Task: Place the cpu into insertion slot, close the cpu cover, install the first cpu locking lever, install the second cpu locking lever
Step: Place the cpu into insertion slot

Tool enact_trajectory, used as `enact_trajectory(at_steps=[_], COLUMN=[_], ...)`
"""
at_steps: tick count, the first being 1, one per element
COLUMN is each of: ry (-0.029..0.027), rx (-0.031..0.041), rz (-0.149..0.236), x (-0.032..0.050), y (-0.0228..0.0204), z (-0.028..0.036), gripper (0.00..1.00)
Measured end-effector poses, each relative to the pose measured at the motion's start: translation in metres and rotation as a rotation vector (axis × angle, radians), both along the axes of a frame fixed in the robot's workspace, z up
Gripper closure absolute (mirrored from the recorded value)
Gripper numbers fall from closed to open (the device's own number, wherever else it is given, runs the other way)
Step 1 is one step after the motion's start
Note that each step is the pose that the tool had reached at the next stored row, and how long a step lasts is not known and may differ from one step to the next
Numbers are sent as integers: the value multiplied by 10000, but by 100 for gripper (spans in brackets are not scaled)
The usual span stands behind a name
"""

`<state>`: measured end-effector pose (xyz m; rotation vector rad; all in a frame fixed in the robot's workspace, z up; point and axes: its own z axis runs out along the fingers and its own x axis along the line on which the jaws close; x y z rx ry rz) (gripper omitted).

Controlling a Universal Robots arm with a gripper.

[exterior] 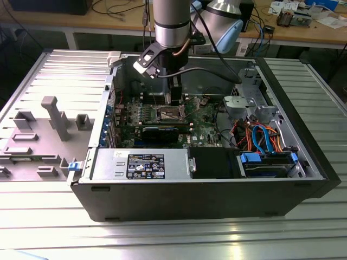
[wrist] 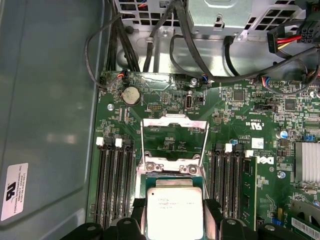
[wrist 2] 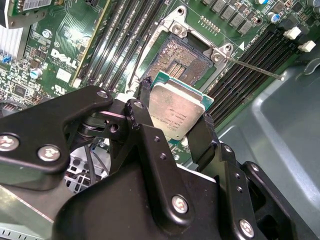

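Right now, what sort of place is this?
Probably a robotics lab or workshop: an opened computer case sits on a slatted metal table, cluttered benches stand behind, and the claw grips the cpu.

The cpu [wrist 2: 175, 112] has a silvery-grey top with dull smudges and a green rim. The end effector [wrist 2: 176, 101] is matte black. The motherboard [wrist: 165, 100] is dark green, speckled with silver solder points. Its memory slots [wrist: 114, 185] are black with white clips. The cpu cover [wrist: 175, 119] is bare silver. The case [exterior: 190, 200] is dark grey, the cables [exterior: 259, 134] orange and blue, and the counter [exterior: 162, 238] pale ribbed metal.
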<state>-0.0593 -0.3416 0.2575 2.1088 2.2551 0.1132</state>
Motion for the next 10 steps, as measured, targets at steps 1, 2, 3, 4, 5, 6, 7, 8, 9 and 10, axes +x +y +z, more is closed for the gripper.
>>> enact_trajectory(at_steps=[1,2,3,4,5,6,7,8,9,10], ry=[1,1,0,-1,1,1,1,1,1,1], rx=[-3,-4,-3,-3,-5,-5,-5,-5,-6,-11], rz=[-2,0,0,0,0,0,0,0,0,0], x=[-1,0,0,-1,-5,-8,-12,-20,-23,-28], y=[4,10,14,17,23,24,23,24,24,23], z=[-1,-5,-9,-13,-22,-29,-35,-47,-54,-67], gripper=[45,45,45,45,45,45,45,45,45,45])
